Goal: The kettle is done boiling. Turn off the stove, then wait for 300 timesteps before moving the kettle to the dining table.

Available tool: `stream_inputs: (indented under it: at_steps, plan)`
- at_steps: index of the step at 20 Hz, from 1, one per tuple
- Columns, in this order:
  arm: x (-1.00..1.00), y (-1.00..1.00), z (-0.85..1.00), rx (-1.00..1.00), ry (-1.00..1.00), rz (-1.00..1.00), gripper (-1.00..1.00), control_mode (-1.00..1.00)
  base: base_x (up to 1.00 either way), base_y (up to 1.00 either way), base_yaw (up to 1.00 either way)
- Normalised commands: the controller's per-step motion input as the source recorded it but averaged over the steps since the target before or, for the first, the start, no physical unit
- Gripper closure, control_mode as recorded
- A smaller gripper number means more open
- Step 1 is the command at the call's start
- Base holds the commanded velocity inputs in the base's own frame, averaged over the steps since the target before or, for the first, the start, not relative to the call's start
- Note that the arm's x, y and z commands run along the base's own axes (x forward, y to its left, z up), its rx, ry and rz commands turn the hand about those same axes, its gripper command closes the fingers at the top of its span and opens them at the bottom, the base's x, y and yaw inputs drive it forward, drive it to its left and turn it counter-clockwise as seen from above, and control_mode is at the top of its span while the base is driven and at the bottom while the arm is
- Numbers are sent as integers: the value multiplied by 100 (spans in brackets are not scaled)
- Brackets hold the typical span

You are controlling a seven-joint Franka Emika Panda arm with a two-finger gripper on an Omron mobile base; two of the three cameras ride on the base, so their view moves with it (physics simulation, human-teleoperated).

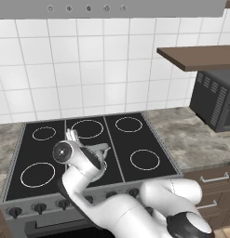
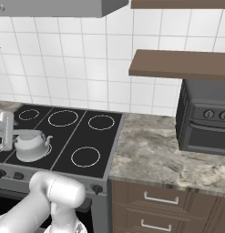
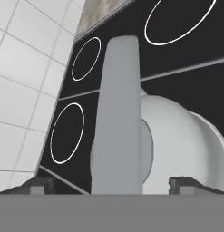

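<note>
Kettle (image 1: 101,155) sits near the stove's (image 1: 144,139) front edge, on the middle front ring, mostly hidden behind the arm in the left base view; knobs (image 1: 39,208) line the steel front below.

Right base view puts the kettle (image 2: 32,144) on that same front ring, spout toward the counter (image 2: 155,150), gripper (image 2: 3,132) just beside its left side.

Hand view: kettle handle (image 3: 118,118) rises between the two fingertips (image 3: 38,185), which stand wide apart, touching nothing, lid (image 3: 177,145) behind.
</note>
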Motion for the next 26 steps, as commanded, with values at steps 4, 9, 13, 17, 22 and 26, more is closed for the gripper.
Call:
stream_inputs:
  at_steps: [4,9,13,17,22,26]
  plan:
    - [1,0,-13,4,0,0,-100,-100,0,0,0]
    - [3,0,-15,4,0,0,100,-100,0,0,0]
    - [0,0,-4,1,0,0,100,-100,0,0,0]
    - [0,0,0,1,0,0,100,-100,0,0,0]
    - [-1,0,1,1,-4,0,100,-100,0,0,0]
    - [-7,0,18,0,-10,0,100,-100,0,0,0]
